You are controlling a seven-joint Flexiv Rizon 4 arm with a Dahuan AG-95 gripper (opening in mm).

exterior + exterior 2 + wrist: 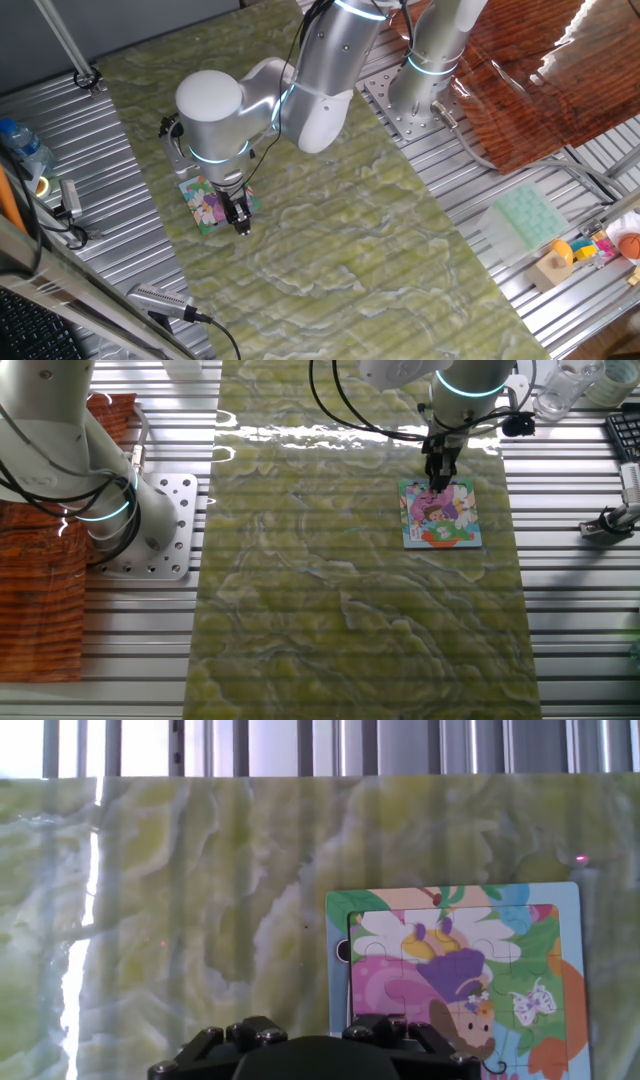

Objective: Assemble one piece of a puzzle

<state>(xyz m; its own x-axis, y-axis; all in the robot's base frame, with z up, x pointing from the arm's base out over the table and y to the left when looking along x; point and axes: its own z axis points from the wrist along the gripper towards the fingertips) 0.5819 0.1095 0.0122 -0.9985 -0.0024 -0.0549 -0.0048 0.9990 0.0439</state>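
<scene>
The Flexiv arm's hand (241, 226) hung low over the puzzle (208, 204) on the green marbled mat (380, 260) that covered the middle of the bench (100, 150). In one fixed view the dark fingers pointed straight down at the puzzle's near right edge; in the other fixed view the hand (440, 478) stood at the top edge of the puzzle (441, 513), on its pink area. Whether the fingertips touched the board could not be told, nor whether the fingers were apart or together, since they appeared only as one dark shape in both fixed views.

The hand view showed only the dark gripper body at the bottom of the frame, with the puzzle (460, 975) lying flat just beyond it to the right. Its cartoon picture of pink, green, yellow and blue sat inside a pale blue border, and the interlocking seams were visible across the picture. The loose piece could not be picked out in any view; it may have been hidden at the fingers.

The arm's base (425, 75) was bolted to the bench beside a red-brown patterned cloth (540, 80). A pale green moulded tray (528, 215) and a cluster of small coloured toys (585, 250) lay well apart from the puzzle, on the ribbed metal.
</scene>
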